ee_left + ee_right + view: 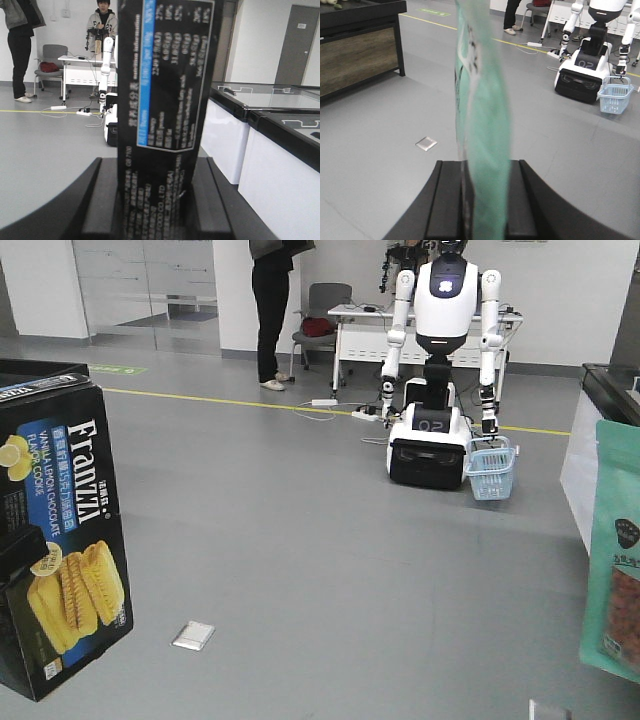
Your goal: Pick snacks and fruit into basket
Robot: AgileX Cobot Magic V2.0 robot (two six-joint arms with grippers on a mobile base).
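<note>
The left fingers (100, 200) stand at a narrow gap, clamped on the two broad faces of the Franzzi cookie box (165, 75). In the left wrist view the box rises upright from the bottom centre to the top edge, its thin black side panel with small print and a blue stripe facing the camera. To the right are display cabinets (260, 145) with white sides and dark-rimmed tops. At upper left two people (20, 45) stand near a white desk (82, 70).

In the right wrist view the right fingers (445, 200) pinch the mint-green pouch (482, 100) edge-on. It stands upright between them, running from the bottom centre up past the top edge. At upper right a white robot (590, 55) stands on the grey floor, with the light blue basket (616, 97) just beside its base. A small metal floor plate (426, 144) lies left of the pouch, and a dark shelf unit (360, 45) fills the upper left.

In the front view the box sits at the far left (65, 540), tilted slightly, its yellow wafers showing. A strip of the pouch (615, 570) shows at the right edge. I cannot make out either pair of fingers clearly here. The basket (492, 472) is well apart from both, on the floor in the middle distance, right of centre beside the robot (440, 360).
</note>
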